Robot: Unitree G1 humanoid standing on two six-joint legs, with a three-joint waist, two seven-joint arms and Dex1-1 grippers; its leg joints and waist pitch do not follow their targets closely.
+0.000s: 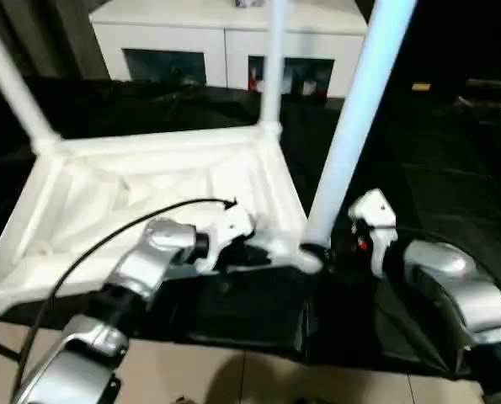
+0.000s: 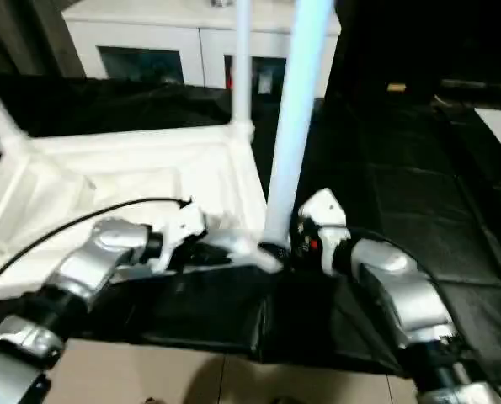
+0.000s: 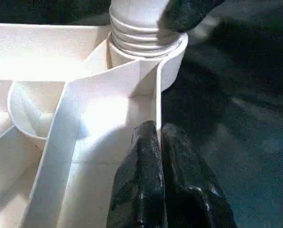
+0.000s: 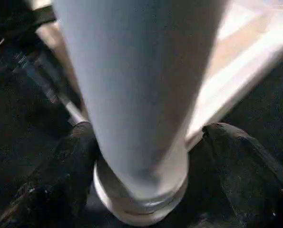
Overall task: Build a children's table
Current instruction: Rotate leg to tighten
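The white tabletop (image 1: 149, 168) lies upside down on black cloth, ribbed underside up. Three white legs stand in its corner sockets: far left (image 1: 14, 84), far right (image 1: 273, 59) and near right (image 1: 351, 126). My left gripper (image 3: 158, 137) is shut on the tabletop's rim wall just beside the near-right socket (image 3: 172, 57). My right gripper (image 4: 148, 142) stands open around the threaded base of the near-right leg (image 4: 141, 95). One finger (image 4: 60, 180) lies against the leg. The other finger (image 4: 246, 171) stands clear of it.
A white cabinet (image 1: 225, 34) with dark glass doors stands behind the tabletop. Black cloth (image 1: 418, 168) covers the floor to the right and in front. Light tiles (image 1: 233, 379) show at the near edge. A black cable (image 1: 107, 240) arcs over my left forearm.
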